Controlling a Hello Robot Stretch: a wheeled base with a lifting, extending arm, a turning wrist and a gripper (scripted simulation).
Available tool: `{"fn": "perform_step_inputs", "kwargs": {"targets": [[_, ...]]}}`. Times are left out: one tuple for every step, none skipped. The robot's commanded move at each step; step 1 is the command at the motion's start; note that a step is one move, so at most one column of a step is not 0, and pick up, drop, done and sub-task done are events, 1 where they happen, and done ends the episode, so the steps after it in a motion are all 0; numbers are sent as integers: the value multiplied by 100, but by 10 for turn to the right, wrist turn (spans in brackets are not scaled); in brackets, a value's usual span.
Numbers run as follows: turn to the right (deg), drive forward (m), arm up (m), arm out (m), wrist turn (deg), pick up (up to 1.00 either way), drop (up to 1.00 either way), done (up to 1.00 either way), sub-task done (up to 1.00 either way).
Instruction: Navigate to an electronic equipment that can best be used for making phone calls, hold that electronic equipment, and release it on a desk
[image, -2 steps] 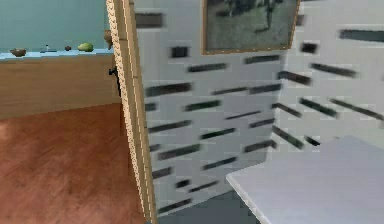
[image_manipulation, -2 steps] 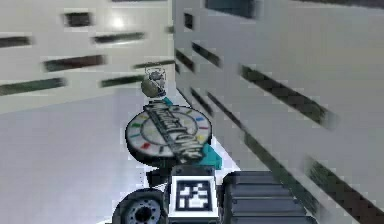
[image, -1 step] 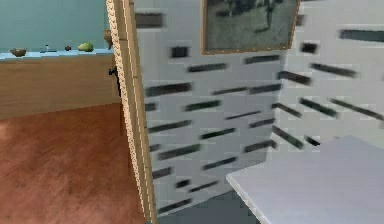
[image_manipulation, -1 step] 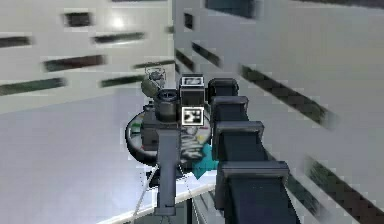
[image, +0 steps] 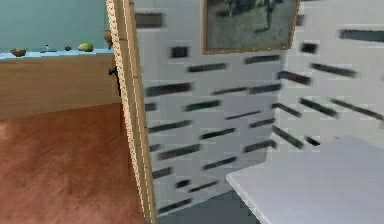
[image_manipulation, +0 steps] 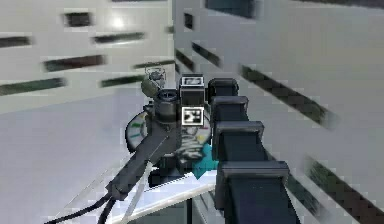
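Arm side view: the arm (image_manipulation: 245, 165) reaches out over the corner of a pale tabletop (image_manipulation: 120, 208), which shows again at the forward view's lower right (image: 320, 185) and is judged to be the desk. The gripper (image_manipulation: 125, 182) hangs left of the two white squares (image_manipulation: 192, 100), its fingers angled down toward that tabletop. No phone can be made out by shape. The likeliest candidate is a small teal shape (image_manipulation: 207, 163) just beside the arm, at the tabletop's near edge. It cannot be told whether the claw is spread or pressed together, nor whether it holds anything, since the tabletop lies behind it. Risks: if the teal shape is the phone, it sits close to the edge, so a release here could let it tip off to the floor. Contact with the surface cannot be confirmed either, so a release from height could make it bounce or slide. The brick-patterned wall (image_manipulation: 300, 70) runs near the arm, so further extension or a turn of the base could strike it. Writing: none is legible. The white squares carry black marks, not words, and the framed picture (image: 250, 25) shows no readable caption.
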Motion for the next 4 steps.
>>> {"fn": "perform_step_inputs", "kwargs": {"targets": [[0, 0, 0, 0, 450, 0, 0, 0, 0], [0, 0, 0, 0, 450, 0, 0, 0, 0], [0, 0, 0, 0, 60, 0, 0, 0, 0], [0, 0, -24, 0, 0, 0, 0, 0, 0]]}}
